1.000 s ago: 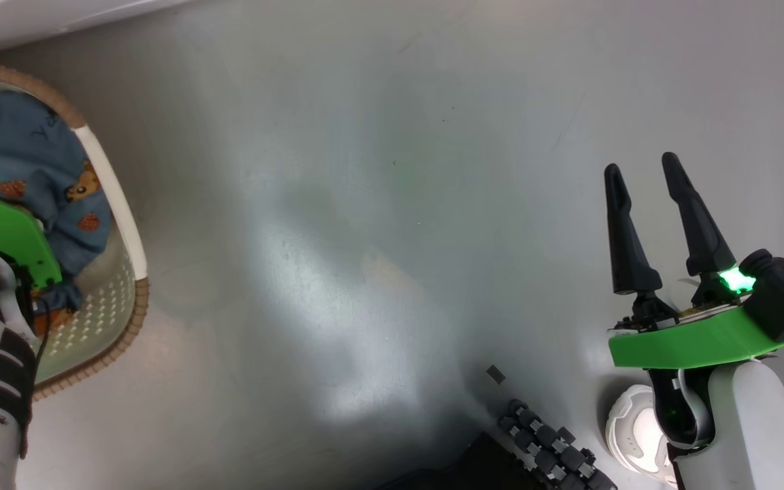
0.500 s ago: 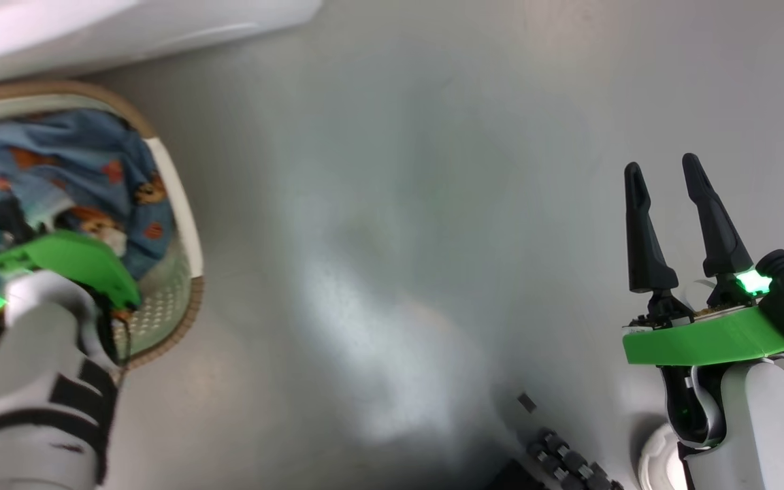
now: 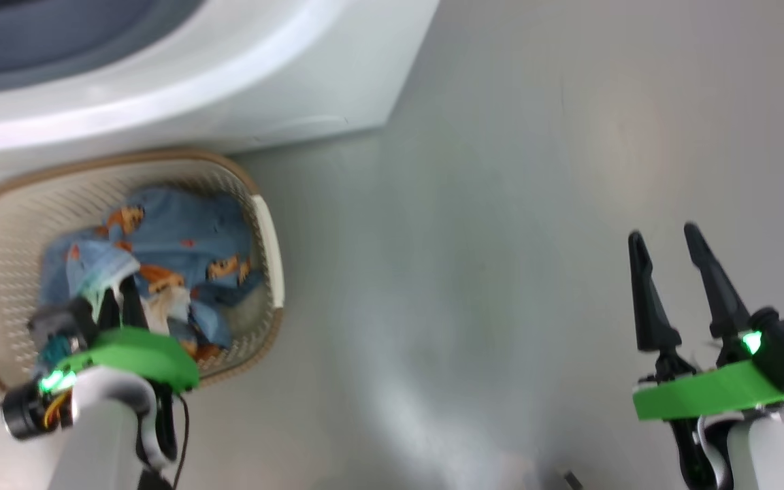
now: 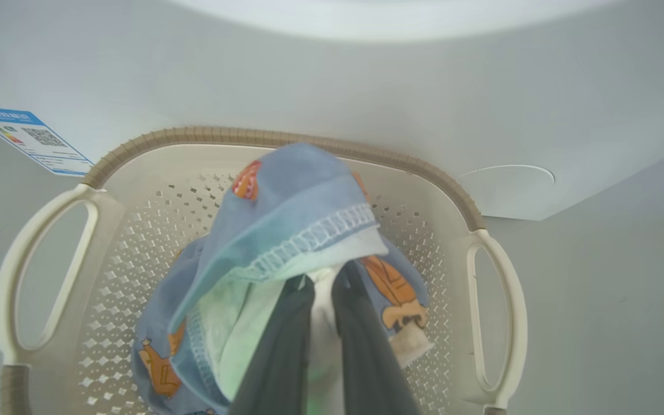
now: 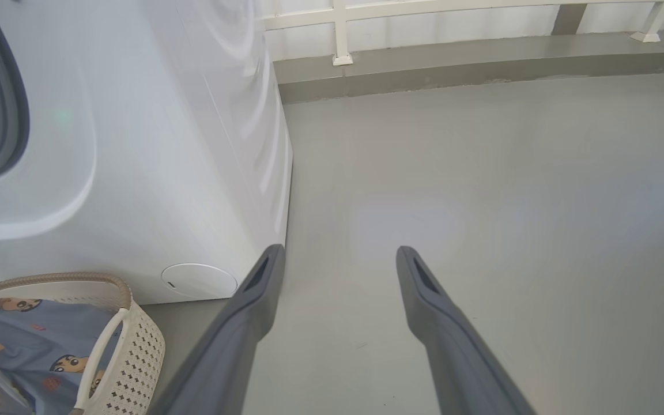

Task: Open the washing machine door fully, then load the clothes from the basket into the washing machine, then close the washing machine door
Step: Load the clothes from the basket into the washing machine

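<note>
Pinching the cartoon-print clothes (image 4: 297, 202) in the basket (image 4: 280, 137) with the left gripper (image 4: 323, 283), jaws closed tight; holding the right gripper (image 5: 339, 253) empty over the floor (image 5: 482, 173), jaws wide apart.

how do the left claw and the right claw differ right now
The left claw is shut, pinching the blue clothes; the right claw stands open and holds nothing. The left claw is over the basket; the right claw is over bare floor. Both have two long dark fingers.
</note>
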Available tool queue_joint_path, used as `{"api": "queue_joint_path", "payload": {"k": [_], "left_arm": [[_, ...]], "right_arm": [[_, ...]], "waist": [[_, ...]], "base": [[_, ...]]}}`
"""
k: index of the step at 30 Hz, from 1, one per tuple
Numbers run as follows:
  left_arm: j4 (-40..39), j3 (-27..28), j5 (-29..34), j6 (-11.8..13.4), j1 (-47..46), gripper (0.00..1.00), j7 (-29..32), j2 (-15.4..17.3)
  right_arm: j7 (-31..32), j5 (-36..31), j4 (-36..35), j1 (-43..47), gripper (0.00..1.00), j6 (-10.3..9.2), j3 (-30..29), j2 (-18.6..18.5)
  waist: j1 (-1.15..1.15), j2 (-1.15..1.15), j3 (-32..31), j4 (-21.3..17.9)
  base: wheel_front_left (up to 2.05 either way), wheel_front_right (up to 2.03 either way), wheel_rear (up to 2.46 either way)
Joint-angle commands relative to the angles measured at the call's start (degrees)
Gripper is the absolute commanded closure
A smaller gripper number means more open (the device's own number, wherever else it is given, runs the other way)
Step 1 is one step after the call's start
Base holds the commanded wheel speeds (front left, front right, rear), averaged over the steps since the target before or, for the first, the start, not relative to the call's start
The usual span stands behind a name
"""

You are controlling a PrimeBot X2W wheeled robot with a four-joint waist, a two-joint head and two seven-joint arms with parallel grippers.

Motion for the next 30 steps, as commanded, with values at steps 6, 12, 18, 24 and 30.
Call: {"api": "queue_joint_path", "payload": {"k": [6, 12, 18, 24, 30], "left_arm": [[-10.4, 2.0, 1.7, -0.6, 10.8, 1.00, -0.5, 0.5], [-17.8, -0.9, -0.2, 0.7, 17.7, 1.00, -0.5, 0.4], [-23.6, -2.6, -1.1, 2.3, 23.0, 1.00, -0.5, 0.4], [-28.9, -3.7, -0.1, 2.7, 27.2, 1.00, -0.5, 0.4], [-33.3, -3.8, 1.4, 3.3, 30.8, 1.00, -0.5, 0.4]], "right_arm": [[-0.4, -1.8, -0.6, 6.0, 0.00, 0.09, 0.3, -0.4], [-0.4, -2.6, -0.5, 9.2, 0.00, 0.09, 0.4, -0.1], [-0.4, -3.4, -0.3, 12.3, 0.00, 0.09, 0.2, 0.2], [-0.4, -4.4, -0.8, 15.2, 0.00, 0.09, -0.2, 0.4], [-0.4, -5.6, -1.2, 17.7, 0.00, 0.09, -0.8, 0.5]], "waist": [[0.00, 0.00, -14.9, 6.7], [0.00, 0.00, -20.7, 8.2], [0.00, 0.00, -26.2, 9.6], [0.00, 0.00, -30.8, 10.8], [0.00, 0.00, -34.6, 11.3]], "base": [[0.00, 0.00, 0.00], [0.00, 0.00, 0.00], [0.00, 0.00, 0.00], [0.00, 0.00, 0.00], [0.00, 0.00, 0.00]]}}
